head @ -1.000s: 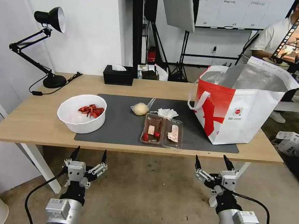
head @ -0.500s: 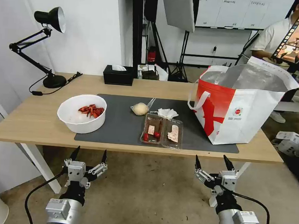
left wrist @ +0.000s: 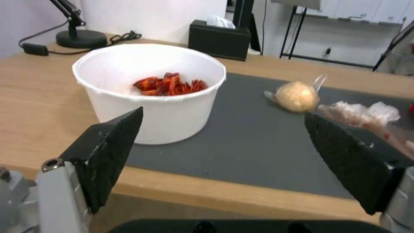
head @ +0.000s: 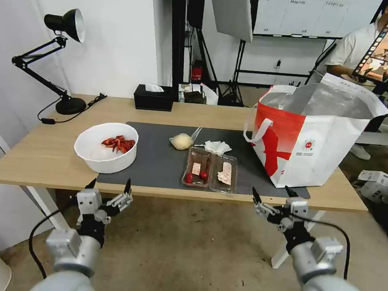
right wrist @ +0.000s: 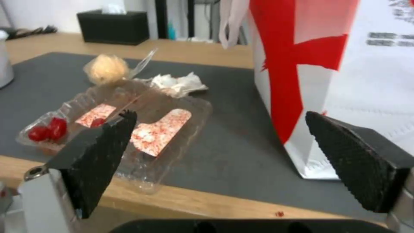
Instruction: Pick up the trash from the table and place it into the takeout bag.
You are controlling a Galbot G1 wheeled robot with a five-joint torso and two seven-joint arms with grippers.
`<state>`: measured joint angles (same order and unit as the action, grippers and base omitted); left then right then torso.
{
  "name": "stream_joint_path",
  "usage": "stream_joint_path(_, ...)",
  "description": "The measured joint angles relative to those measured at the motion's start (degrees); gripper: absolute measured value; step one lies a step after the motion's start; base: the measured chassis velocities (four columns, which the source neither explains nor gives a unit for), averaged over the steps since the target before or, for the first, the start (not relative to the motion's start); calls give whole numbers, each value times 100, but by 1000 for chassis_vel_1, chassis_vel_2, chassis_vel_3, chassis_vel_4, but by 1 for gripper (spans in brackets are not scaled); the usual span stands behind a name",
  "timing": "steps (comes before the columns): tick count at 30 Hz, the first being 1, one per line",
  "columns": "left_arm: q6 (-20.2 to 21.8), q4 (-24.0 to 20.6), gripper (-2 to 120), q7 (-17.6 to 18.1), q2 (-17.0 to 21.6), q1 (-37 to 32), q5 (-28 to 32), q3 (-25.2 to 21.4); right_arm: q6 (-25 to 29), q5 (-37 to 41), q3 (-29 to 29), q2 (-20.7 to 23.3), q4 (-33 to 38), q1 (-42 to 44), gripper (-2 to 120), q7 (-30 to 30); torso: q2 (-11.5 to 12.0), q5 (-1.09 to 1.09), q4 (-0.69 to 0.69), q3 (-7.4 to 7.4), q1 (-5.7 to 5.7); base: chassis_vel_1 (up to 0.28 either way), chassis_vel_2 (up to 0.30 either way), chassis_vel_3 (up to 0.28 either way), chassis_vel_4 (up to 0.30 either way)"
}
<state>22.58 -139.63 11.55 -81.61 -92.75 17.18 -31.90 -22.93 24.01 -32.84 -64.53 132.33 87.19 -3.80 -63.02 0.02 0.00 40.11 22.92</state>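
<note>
1. Your left gripper (head: 108, 187) is hanging with its black fingers spread wide and holding nothing, just off the near edge of the wide light-wood table (head: 38, 156), in front of the white bowl of red scraps (head: 106, 147). If you are driving it straight in at table height, a fingertip is likely catching the table edge or nudging the bowl across the dark grey mat (head: 157, 160).

2. Your right gripper (head: 272, 195) is also gaping and empty, at that same near edge, facing the clear hinged plastic tray with red and white scraps (head: 211, 169) and the large red-and-white takeout bag with silver foil lining (head: 312, 138), which is standing on the table's right end.

3. That thin tray is lying open; you are risking it flexing and spilling scraps if you are pinching only one leaf.

4. The crumpled white tissue (head: 217, 147) is touching the tray's far side, and the clear bag with the beige lump (head: 183, 141) is sitting just beside it, so one grab may be dragging a neighbour along.

5. The takeout bag looks soft-walled; a swinging arm may be folding its rim shut.
</note>
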Motion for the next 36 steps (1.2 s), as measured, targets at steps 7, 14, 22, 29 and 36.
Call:
stream_joint_path(7, -171, 31, 100, -3, -12, 23, 115, 72, -264, 760, 93, 594, -72, -493, 100, -25, 0, -2, -1, 0, 0, 0, 0, 0, 0)
stream_joint_path(14, -192, 69, 100, -89, -13, -30, 57, 74, -252, 1022, 208, 628, -181, -582, 100, 13, 0, -3, -1, 0, 0, 0, 0, 0, 0)
stream_joint_path(22, -263, 86, 100, -211, -37, -178, -41, 83, -65, 1004, 302, 447, -190, -477, 100, 29, 0, -2, 0, 0, 0, 0, 0, 0, 0)
stream_joint_path(29, -369, 58, 100, -348, -37, -391, -199, 77, 337, 3874, 618, 143, 129, -539, 100, -1241, 0, -3, 0, -1, -1, 0, 0, 0, 0)
stream_joint_path(36, -460, 11, 100, -348, -5, -535, -282, 50, 1052, 5652, 1456, -230, 112, -1055, 100, -3225, 0, -3, 2, -1, 0, 0, 0, 0, 0)
